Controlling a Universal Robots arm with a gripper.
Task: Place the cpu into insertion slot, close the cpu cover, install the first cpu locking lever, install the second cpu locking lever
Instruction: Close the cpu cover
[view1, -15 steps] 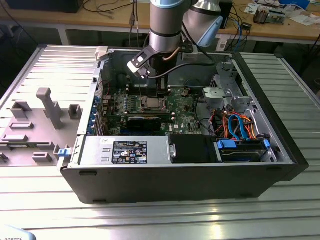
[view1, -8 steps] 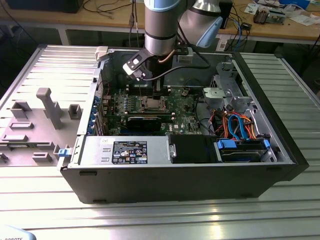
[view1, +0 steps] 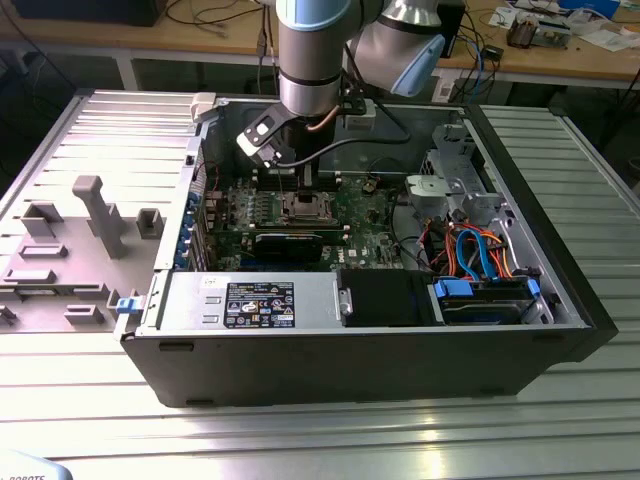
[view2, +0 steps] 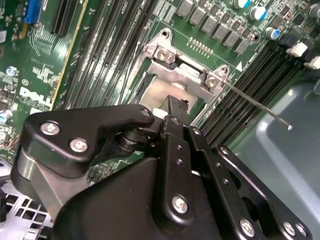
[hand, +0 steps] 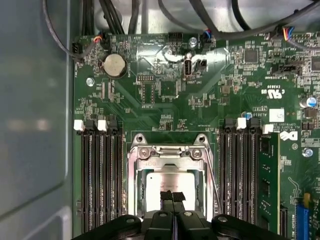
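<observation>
Silvery, the thin square cpu cover (hand: 170, 161) is framing your dull grey flat cpu (hand: 156, 187) while your black gripper (hand: 173, 196), tips pressed together, is hanging just over it, seemingly to press it home.

An open black computer case (view1: 350, 372) sits on a ribbed metal table (view1: 300, 440), orange and blue cables (view1: 478, 252) inside.

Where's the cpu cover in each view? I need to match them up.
Exterior view: cover mid-board, under the gripper.
First wrist view: cover just beyond the gripper.
Second wrist view: cover just beyond the gripper.
Shared landmark: the gripper, poised at the cover.
</observation>
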